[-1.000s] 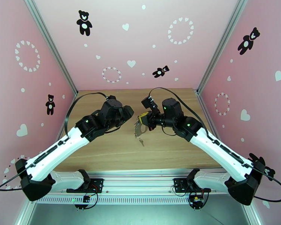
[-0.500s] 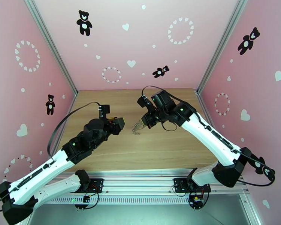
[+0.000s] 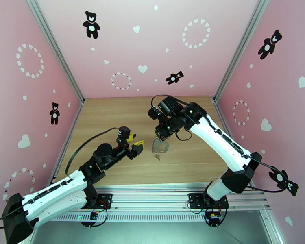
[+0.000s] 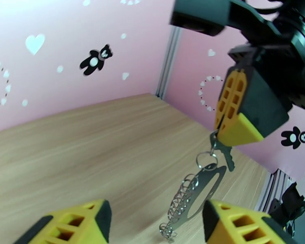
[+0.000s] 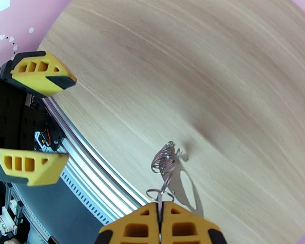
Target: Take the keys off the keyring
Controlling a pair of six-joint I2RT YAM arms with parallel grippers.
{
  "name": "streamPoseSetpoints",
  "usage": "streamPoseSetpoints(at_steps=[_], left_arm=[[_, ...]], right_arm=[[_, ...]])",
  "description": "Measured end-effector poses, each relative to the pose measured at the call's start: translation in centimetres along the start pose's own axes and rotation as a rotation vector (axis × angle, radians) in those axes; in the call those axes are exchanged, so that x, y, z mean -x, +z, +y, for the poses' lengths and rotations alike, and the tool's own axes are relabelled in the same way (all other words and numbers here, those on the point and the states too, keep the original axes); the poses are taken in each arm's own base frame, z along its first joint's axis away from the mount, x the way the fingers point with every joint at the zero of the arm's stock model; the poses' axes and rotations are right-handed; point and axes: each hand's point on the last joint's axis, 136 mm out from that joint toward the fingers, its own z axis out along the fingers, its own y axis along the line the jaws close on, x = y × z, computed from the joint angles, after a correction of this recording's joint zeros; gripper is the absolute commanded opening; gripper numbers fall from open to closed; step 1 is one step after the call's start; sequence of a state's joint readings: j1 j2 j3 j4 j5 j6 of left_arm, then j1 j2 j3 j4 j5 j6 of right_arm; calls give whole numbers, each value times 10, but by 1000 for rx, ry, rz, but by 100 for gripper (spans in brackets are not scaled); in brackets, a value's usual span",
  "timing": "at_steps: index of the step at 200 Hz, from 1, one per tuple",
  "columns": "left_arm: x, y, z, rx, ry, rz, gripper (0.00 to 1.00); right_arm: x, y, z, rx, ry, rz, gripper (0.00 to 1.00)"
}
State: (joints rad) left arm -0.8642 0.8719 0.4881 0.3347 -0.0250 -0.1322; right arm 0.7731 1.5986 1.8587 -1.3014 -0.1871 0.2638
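- The left gripper (image 3: pixel 135 144) hovers over the table (image 3: pixel 107 114) left of centre, jaws spread wide and holding nothing.
- Just right of it, the keyring (image 4: pixel 212 169) hangs over the table's middle. Its chain (image 4: pixel 180 199) trails down to the wood; I cannot tell whether it touches.
- The right gripper (image 5: pixel 160 212) is clamped on a key (image 4: pixel 225 153) above the ring.
- Bare wood lies open behind both grippers, up to the back wall.

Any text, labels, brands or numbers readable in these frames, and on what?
No readable text.
walls: bear decals and heart decals, no letters.
keyring, key, left gripper, right gripper: no markings visible.
boards at the arm bases: too small to read.
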Motion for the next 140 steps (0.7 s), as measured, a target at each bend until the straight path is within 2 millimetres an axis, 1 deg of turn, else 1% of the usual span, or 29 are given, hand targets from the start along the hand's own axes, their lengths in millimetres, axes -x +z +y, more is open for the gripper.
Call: streamPoseSetpoints(at_steps=[23,54,107,140], left_arm=[[-2,10,-10,-42,29,-12,74],[-12,25,-13,-61,51,-5,78],[-13,40,-17,-82,52,-37,79],[-12,46,-22,-103,55,-52,79]], right_arm=[[3,-5,4,6,9,2,0],[6,-9,10,15,4,5,0],[6,-11,16,23,1,8,0],[7,-11,17,24,6,6,0]])
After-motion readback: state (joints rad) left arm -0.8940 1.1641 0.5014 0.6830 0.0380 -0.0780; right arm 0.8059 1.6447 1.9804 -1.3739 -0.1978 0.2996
